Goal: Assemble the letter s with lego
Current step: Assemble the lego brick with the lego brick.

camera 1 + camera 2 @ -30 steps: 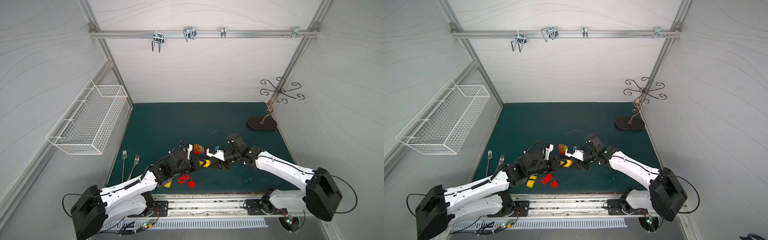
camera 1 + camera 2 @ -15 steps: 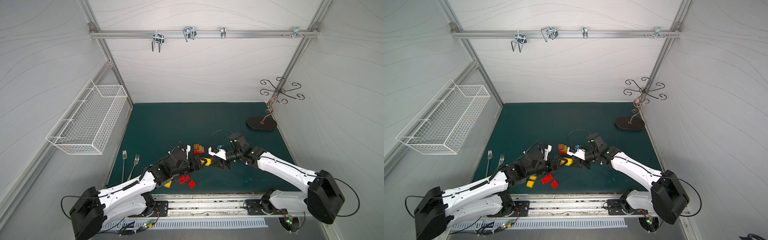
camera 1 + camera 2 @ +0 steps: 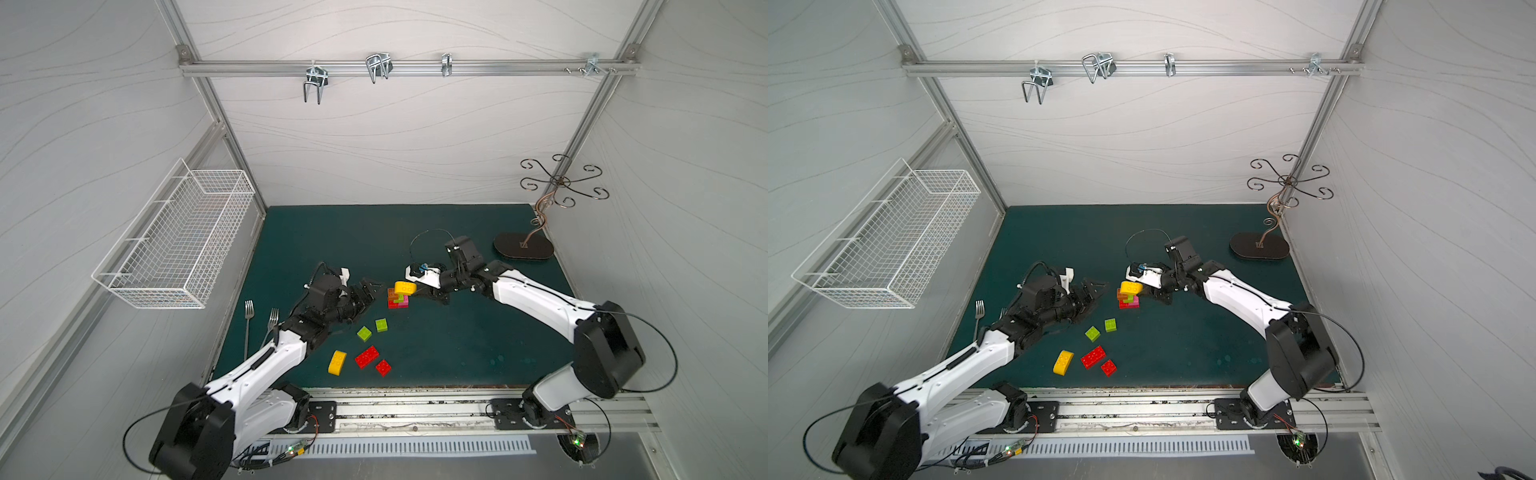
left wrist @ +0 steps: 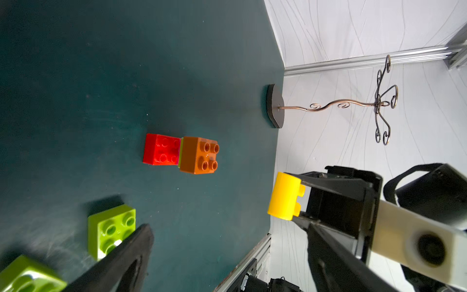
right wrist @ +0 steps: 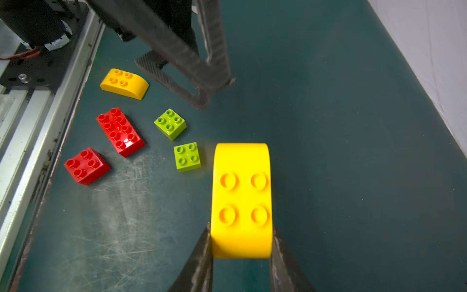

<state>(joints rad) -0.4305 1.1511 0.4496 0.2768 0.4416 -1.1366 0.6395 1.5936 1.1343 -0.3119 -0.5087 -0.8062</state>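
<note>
The left arm (image 3: 266, 365) and right arm (image 3: 536, 299) have glossy white shells on their long links and black housings at the joints. Each elbow is a bulky black housing with a thin black cable (image 3: 124, 442) looping off it. Both bases (image 3: 322, 415) are black plates with small screws. The left gripper (image 3: 374, 294) has black triangular fingers (image 5: 164, 43) with a woven texture and cut-outs, plus a white bracket (image 3: 344, 274). The right gripper (image 5: 241, 228) bears a white camera block (image 4: 417, 242) with a round dark lens and blue wiring (image 3: 423, 266).
</note>
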